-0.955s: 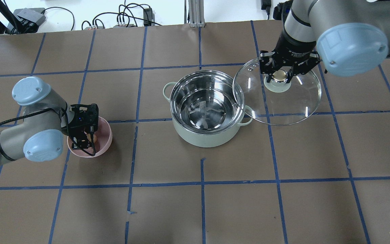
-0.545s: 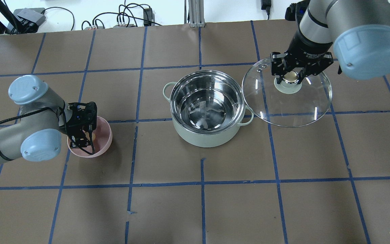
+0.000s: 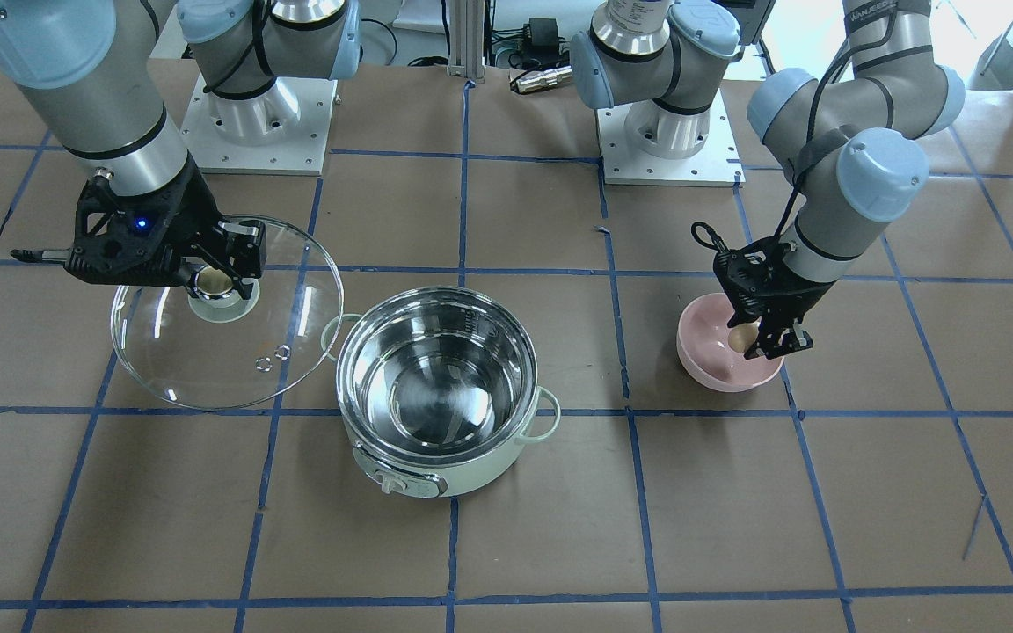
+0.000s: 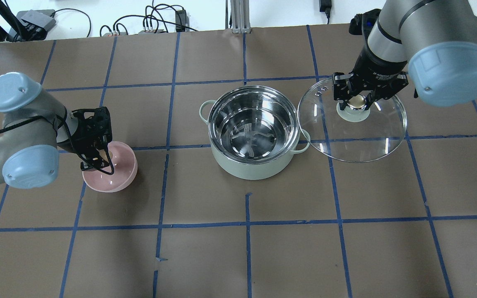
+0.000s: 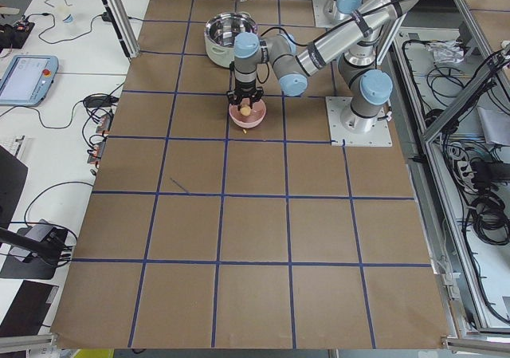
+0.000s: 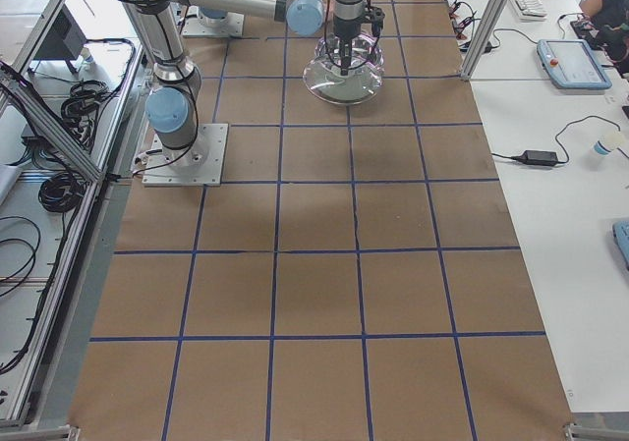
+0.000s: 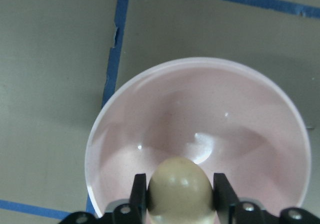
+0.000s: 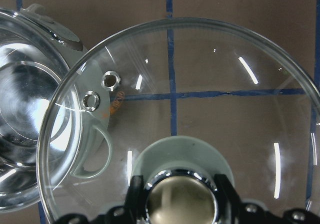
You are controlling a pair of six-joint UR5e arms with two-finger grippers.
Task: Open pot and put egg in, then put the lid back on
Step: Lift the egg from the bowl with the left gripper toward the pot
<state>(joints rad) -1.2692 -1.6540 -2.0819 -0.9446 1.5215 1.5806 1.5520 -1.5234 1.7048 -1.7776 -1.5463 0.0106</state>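
Brown gridded surface carrying the open pot at centre, right claw clenching the knob of the lid beside the pot, lid rim overlapping one handle, left claw gripping the egg above the pink bowl, egg hiding under the claw from overhead

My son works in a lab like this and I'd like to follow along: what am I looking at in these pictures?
Two robot arms stand at a taped brown table, each ending in a two-finger gripper. Four pictures come from fixed cameras: above, in front and at both table ends; two come from cameras on the wrists. The left gripper is shut on an egg at a pink bowl. The right gripper grips the glass lid by its knob, beside the open, empty pot.
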